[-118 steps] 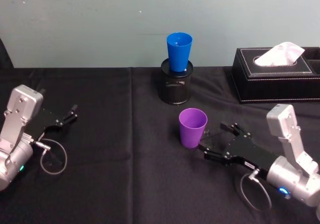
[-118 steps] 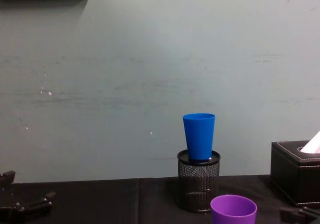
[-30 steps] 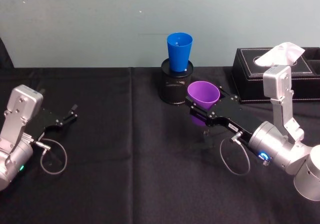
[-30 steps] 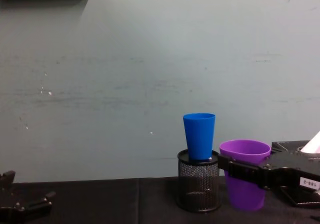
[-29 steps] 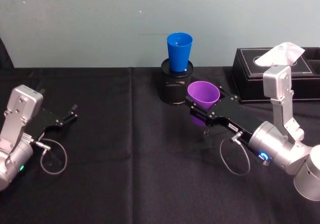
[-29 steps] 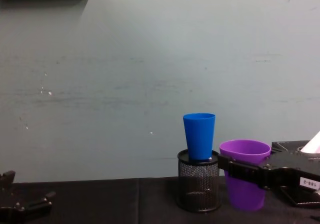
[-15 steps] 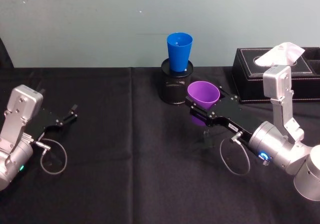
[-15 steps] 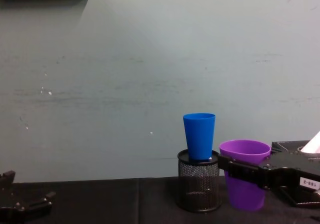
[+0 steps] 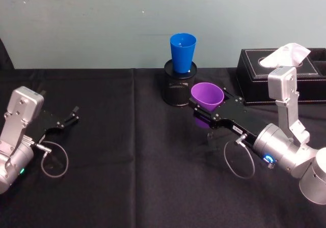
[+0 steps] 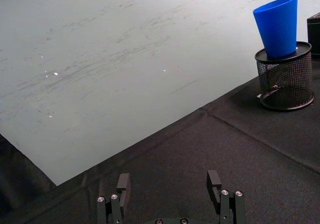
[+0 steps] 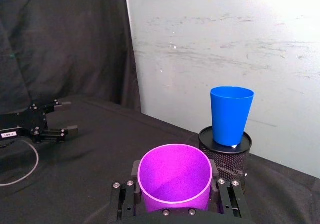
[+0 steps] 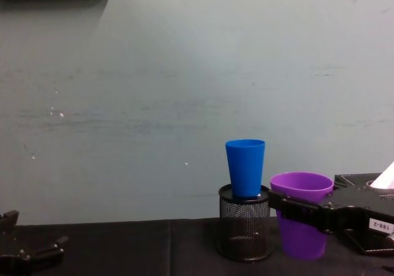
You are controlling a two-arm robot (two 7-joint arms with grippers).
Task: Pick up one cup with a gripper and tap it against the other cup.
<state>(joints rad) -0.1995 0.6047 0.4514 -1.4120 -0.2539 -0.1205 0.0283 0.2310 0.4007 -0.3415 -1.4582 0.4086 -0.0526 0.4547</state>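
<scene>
beside tall blue cup [image 9: 183,52], tapered purple cup [image 9: 207,96]

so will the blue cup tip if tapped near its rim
The blue cup stands narrow end down on the upturned mesh pen holder, wholly above it, so a high tap could rock it. It looks like thin plastic, likely light. The purple cup in the right gripper should touch gently.

Centre frame, my right end effector [image 9: 208,102] holds the purple plastic tapered cup [image 9: 206,92] just lower right of the black mesh pen holder [image 9: 178,89], which bears the blue plastic tapered cup [image 9: 182,52]. My left end effector [image 9: 72,116] lies far left.
</scene>
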